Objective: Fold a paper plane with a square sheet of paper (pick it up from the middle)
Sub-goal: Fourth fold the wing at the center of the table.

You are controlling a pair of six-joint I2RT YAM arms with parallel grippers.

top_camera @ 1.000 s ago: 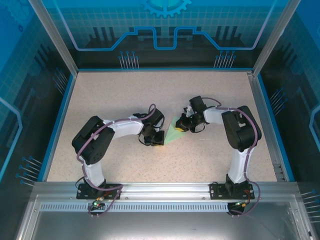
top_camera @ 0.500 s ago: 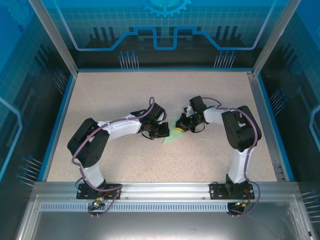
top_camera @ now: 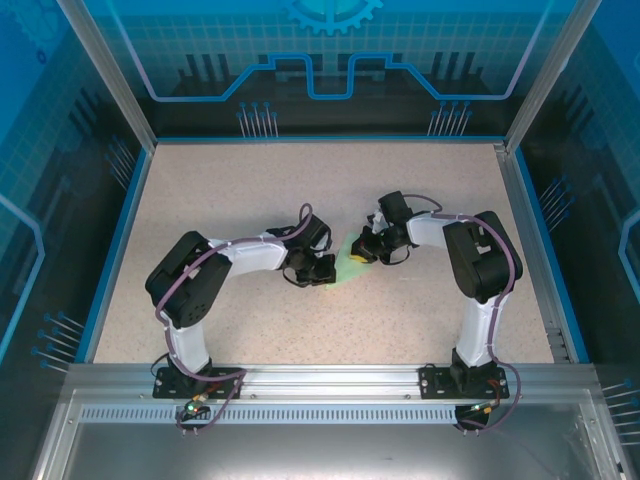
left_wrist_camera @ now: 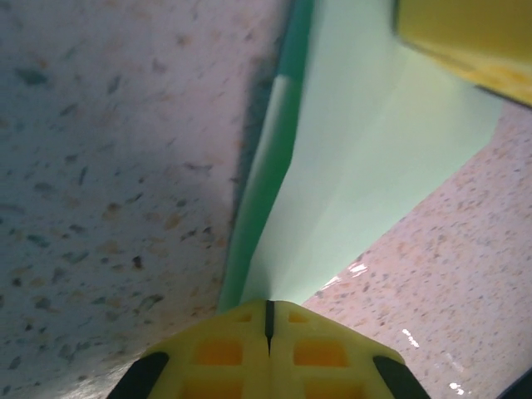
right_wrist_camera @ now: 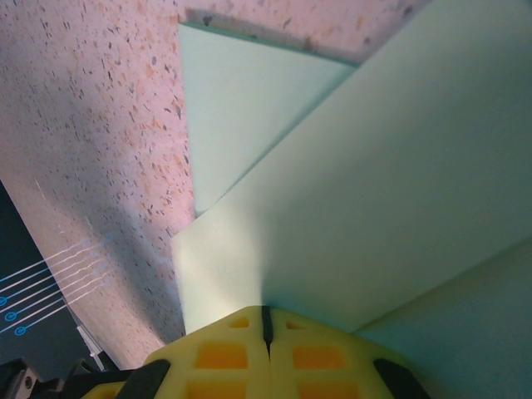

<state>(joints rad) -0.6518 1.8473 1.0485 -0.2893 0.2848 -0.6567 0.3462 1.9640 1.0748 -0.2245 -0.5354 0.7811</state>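
While the left arm point(top_camera: 250, 255) and right arm point(top_camera: 440, 232) reach inward (elbows bent), their jaws pinch the paper plane point(top_camera: 342, 264) tightly.

From above the paper plane point(top_camera: 342, 266) is too small to tell its folds; both wrist views cut it off

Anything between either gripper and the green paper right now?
Nothing visible stands in the way. The left gripper and the right gripper are each shut directly on the paper plane, pinching it from opposite ends.
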